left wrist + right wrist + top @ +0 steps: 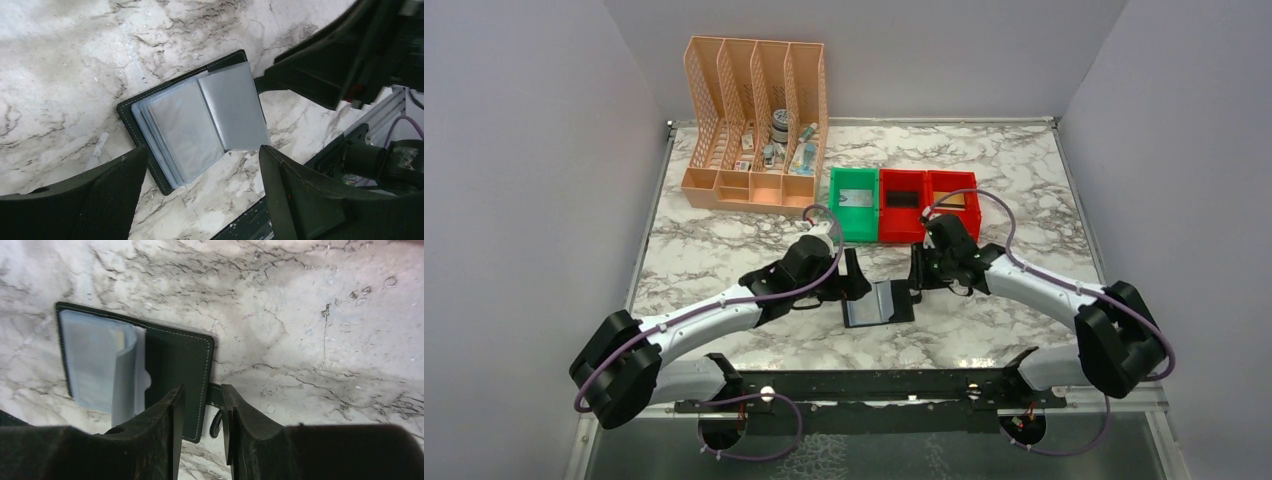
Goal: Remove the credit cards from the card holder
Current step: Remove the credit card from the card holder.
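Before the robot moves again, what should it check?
1. Wallet lies open: ok.
2. Left hand open above the sleeves: ok.
3. Right hand lined up on the tab: ok.
4. Right hand really pinching the tab: not yet.
5. A card showing in the sleeves to grab: cannot tell.

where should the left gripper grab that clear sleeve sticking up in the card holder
Pinch the raised sleeve of the card holder by its free edge, coming from above with the left gripper, whose jaws stand open over it. That leaf curls up off the flat stack, so a finger can probably slide down each side; the other leaves lie flat.
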{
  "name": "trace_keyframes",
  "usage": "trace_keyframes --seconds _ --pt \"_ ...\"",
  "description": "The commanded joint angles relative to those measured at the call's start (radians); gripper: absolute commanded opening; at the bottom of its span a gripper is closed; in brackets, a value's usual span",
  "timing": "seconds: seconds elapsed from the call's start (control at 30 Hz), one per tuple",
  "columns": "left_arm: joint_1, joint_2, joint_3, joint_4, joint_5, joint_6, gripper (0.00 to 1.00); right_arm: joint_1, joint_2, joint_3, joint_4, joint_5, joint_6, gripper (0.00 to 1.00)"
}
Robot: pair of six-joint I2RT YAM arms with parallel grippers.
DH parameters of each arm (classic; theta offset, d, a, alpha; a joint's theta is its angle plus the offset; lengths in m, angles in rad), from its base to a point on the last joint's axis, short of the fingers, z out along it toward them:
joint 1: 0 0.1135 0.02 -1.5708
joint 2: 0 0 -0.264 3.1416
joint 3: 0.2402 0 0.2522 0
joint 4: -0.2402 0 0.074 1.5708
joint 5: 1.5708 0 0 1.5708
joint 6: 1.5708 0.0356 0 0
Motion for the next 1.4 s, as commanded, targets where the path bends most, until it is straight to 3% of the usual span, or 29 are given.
trace_keyframes --seconds 0.0,0.13,0.37,0.43,0.57,0.6,0.73,0.83,1.1,1.37 --pt "-0.001 -0.043 0.032 -0.071 -0.119 -0.027 0.83 -0.004 -0.130 0.069 -0.050 0.065 -0.007 0.34" --pt "-0.002 -0.155 -0.018 -0.084 -0.234 -0.067 0.91 -0.003 -0.279 0.070 0.029 -0.046 -0.059 0.45" --pt "0.001 -0.252 0.000 -0.256 -0.411 -0.074 0.99 0.009 -0.260 0.077 0.175 -0.400 -0.003 0.41" --pt "0.000 -0.269 -0.004 -0.281 -0.437 -0.090 0.99 0.050 -0.215 0.081 0.187 -0.372 0.010 0.40" --pt "0.002 -0.301 -0.018 -0.333 -0.481 -0.138 0.99 0.228 -0.138 0.162 0.059 0.039 0.007 0.45" --pt "0.002 -0.310 -0.023 -0.340 -0.489 -0.142 0.99 0.236 -0.123 0.165 0.055 0.064 0.008 0.46" --pt "0.003 -0.355 -0.047 -0.366 -0.522 -0.163 0.99 0.251 -0.042 0.198 0.040 0.058 0.010 0.48" --pt "0.003 -0.390 -0.072 -0.375 -0.544 -0.186 0.99 0.281 0.053 0.234 0.008 0.067 0.007 0.60" --pt "0.005 -0.469 -0.113 -0.392 -0.557 -0.209 0.99 0.300 0.211 0.322 -0.046 0.085 0.031 0.61" --pt "0.005 -0.423 -0.098 -0.392 -0.553 -0.239 0.99 0.312 0.284 0.329 -0.072 0.123 0.075 0.67"
